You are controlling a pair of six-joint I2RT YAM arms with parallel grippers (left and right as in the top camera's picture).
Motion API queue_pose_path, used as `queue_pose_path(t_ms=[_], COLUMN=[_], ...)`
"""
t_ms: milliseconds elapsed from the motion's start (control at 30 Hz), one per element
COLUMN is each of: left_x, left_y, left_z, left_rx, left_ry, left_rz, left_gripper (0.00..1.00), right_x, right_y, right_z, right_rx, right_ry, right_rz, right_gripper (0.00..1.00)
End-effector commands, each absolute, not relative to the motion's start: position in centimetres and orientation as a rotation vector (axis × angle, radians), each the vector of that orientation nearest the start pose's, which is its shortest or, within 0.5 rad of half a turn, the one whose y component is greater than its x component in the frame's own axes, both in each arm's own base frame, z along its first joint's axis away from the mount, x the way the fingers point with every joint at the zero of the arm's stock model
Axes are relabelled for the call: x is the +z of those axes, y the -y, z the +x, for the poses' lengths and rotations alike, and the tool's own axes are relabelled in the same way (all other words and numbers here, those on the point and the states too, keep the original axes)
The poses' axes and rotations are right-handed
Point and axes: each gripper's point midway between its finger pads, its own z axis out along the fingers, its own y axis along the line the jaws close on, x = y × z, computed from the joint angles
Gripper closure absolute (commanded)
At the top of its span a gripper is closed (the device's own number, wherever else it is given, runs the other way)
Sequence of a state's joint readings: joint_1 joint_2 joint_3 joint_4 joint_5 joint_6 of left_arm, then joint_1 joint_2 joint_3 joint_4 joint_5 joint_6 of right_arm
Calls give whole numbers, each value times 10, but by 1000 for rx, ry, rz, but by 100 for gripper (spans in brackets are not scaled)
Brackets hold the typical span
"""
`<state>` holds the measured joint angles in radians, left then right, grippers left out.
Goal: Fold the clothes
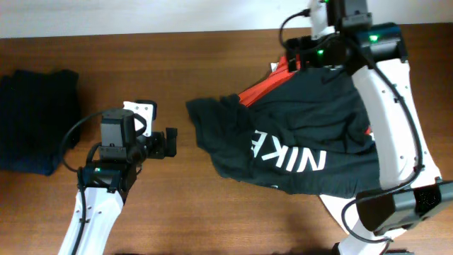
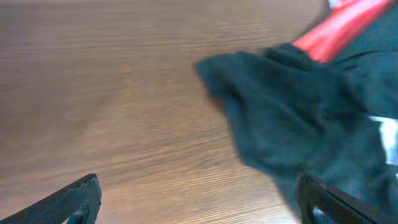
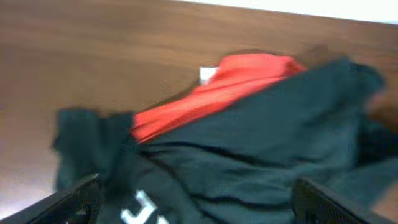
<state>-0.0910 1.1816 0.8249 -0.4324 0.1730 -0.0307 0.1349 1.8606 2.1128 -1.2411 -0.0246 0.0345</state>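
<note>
A black NIKE shirt [image 1: 297, 142] lies crumpled at the table's right, over a red garment [image 1: 265, 88]. Both show in the left wrist view, the shirt [image 2: 298, 118] and the red garment [image 2: 339, 28], and in the right wrist view, the shirt [image 3: 249, 162] and the red garment [image 3: 211, 93]. My left gripper [image 1: 170, 142] is open and empty, just left of the shirt's sleeve end [image 1: 198, 110]; its jaws [image 2: 199, 202] hang over bare wood. My right gripper [image 1: 301, 53] is open above the shirt's far edge, its jaws [image 3: 196, 202] spread over the black cloth.
A folded dark navy garment [image 1: 32, 117] lies at the table's left edge. The brown wooden table [image 1: 141, 57] runs to a white wall at the back. The right arm's white links [image 1: 396, 120] cross over the shirt's right side.
</note>
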Motion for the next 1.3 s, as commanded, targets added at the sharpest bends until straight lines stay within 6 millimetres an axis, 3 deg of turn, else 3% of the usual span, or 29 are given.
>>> queue_pose_path(t_ms=[0, 100, 167, 200, 267, 300, 333, 400, 467, 500, 533, 567, 633, 667, 700, 733, 800, 867, 900, 933, 967, 1033, 1067, 1133, 1167, 1200, 1233, 1267], left_x=[141, 81, 56, 42, 22, 20, 21, 23, 39, 70, 127, 200, 261, 276, 262, 229, 203, 220, 246, 260, 267, 246, 234, 203, 193, 190, 189, 188], left_y=[104, 150, 180, 198, 225, 233, 238, 242, 245, 243, 235, 211, 164, 141, 132, 122, 93, 15, -47, -78, -106, -72, -69, -68, -68, -68, -68, -68], left_z=[334, 320, 314, 312, 305, 301, 298, 300, 307, 319, 338, 368, 395, 400, 400, 398, 406, 419, 421, 420, 419, 427, 427, 431, 432, 432, 431, 430], left_rx=[-536, -679, -755, -779, -809, -816, -821, -826, -831, -831, -823, -731, -549, -491, -475, -400, -199, 137, 309, 318, 164, -163, -156, -149, -149, -148, -147, -148], left_ry=[-2401, -2598, -2636, -2651, -2662, -2660, -2653, -2631, -2594, -2540, -2437, -2268, -2120, -2085, -2140, -2263, -2335, -2249, -2162, -2116, -2065, -2173, -2214, -2297, -2323, -2331, -2339, -2344], left_rz=[264, 303, 378, 408, 476, 509, 530, 545, 544, 527, 495, 423, 272, 207, 184, 142, 50, -180, -362, -469, -660, -574, -576, -595, -602, -605, -607, -608], left_gripper=[1, 1, 2, 7, 27, 44, 68, 99, 99, 99, 99, 99, 99, 99, 99, 99, 100, 99, 100, 100, 100, 100, 99, 100, 100, 100, 100, 99], right_x=[288, 276, 274, 274, 274, 274, 274, 274, 274, 274, 274, 274, 273, 273, 273, 273, 273, 272, 270, 268, 260, 242, 233, 198, 169, 156, 137, 111], right_y=[-5, 34, 38, 38, 38, 38, 38, 38, 38, 41, 45, 49, 52, 54, 54, 54, 54, 54, 54, 54, 49, 36, 30, 15, -8, -20, -35, -50], right_z=[427, 404, 399, 398, 398, 398, 398, 398, 398, 398, 398, 397, 396, 396, 396, 396, 395, 395, 395, 395, 393, 388, 386, 369, 359, 355, 349, 344], right_rx=[-30, -61, -65, -65, -65, -65, -66, -66, -67, -76, -80, -83, -86, -87, -87, -87, -87, -87, -87, -86, -50, 54, 103, 221, 421, 517, 615, 677], right_ry=[-2605, -2701, -2720, -2723, -2724, -2724, -2724, -2723, -2724, -2723, -2722, -2722, -2724, -2725, -2725, -2726, -2727, -2731, -2736, -2744, -2774, -2834, -2860, -2974, -3030, -3038, -3048, -3047], right_rz=[61, 188, 204, 204, 204, 204, 205, 205, 204, 214, 227, 240, 252, 256, 256, 257, 257, 257, 257, 257, 251, 235, 231, 235, 179, 108, 58, -8], right_gripper=[1, 1, 1, 1, 1, 1, 1, 1, 1, 1, 1, 1, 1, 1, 1, 1, 1, 1, 1, 1, 1, 4, 12, 49, 80, 83, 93, 95])
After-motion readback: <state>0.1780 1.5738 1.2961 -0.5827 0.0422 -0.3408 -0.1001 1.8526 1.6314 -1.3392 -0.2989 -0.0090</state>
